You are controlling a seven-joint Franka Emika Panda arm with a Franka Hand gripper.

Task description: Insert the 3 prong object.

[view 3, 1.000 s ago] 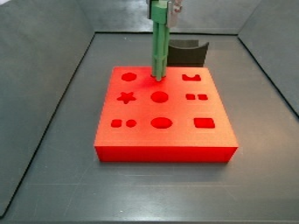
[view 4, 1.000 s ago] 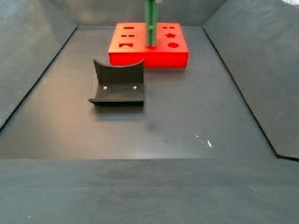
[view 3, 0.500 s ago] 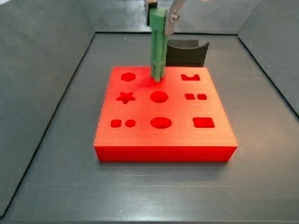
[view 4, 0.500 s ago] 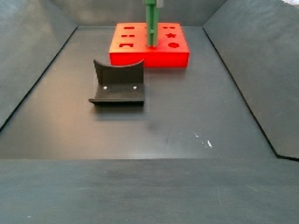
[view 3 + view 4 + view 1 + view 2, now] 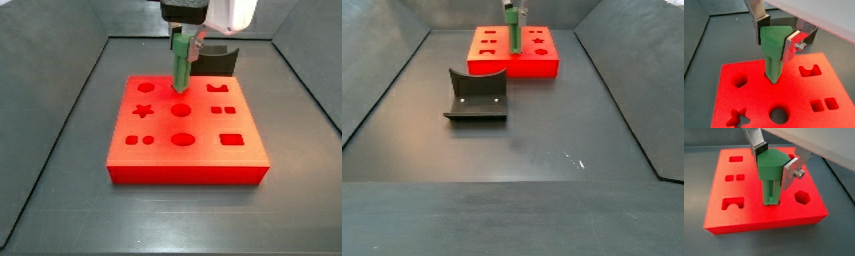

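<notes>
The 3 prong object is a long green bar standing upright. Its lower end sits in the middle hole of the far row of the red block. My gripper is right above the block and shut on the bar's upper part. In both wrist views the dark pad and the silver plate press on the bar's two sides, with my gripper around its top. In a side view my gripper shows with the bar above the block.
The red block has several other shaped holes: a hexagon, a star, a circle and an arch. The dark fixture stands on the floor beside the block. Grey walls close in the floor.
My gripper has come down into the side view with the green bar in it. The bar stands lower, its bottom end now in the hole.
</notes>
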